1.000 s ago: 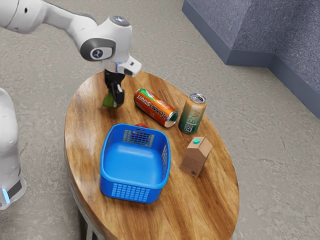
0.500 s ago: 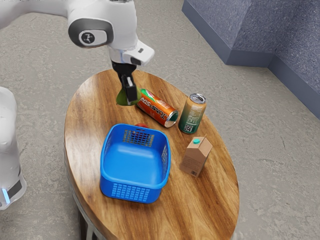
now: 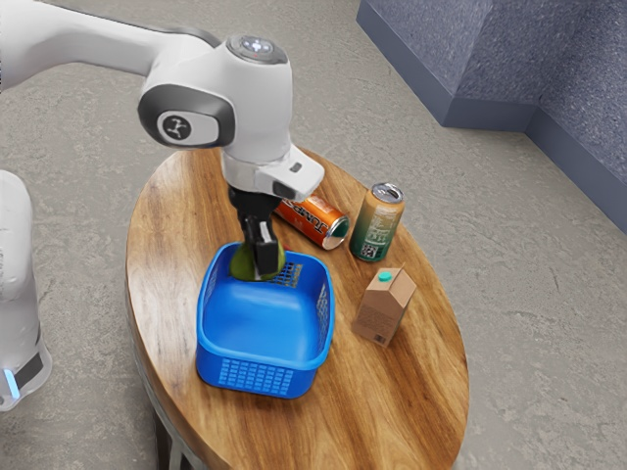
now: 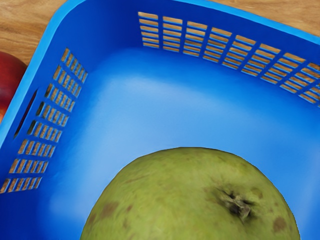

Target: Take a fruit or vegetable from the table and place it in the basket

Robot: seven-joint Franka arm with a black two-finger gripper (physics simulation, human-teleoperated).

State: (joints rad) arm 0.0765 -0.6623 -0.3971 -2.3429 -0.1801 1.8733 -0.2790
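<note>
Swinging farther along the tabletop than half a second ago, the arm (image 3: 257, 122) has brought the gripper (image 3: 263, 260) over the basket (image 3: 205, 338). The fingers are closed around the green fruit (image 4: 185, 200), carried off the bare wood between the basket and the tabletop's far edge. It now hangs over the basket's inside, close to the wall nearest that edge; whether it touches the wall, I cannot tell.

Around everything spreads a grey, speckled floor (image 3: 549, 323); at the exterior view's upper right stands a blue-grey wall (image 3: 431, 44) with a darker skirting. The round-ended wooden table (image 3: 392, 411) bears the basket, nearer its left edge in that view. Near the right edge stand a tan carton (image 3: 384, 308) and an upright can (image 3: 377, 223). Beside that can, an orange can (image 3: 315, 220) lies on its side, partly hidden by the hand. A red fruit (image 4: 9, 80) sits just outside the basket's wall.
</note>
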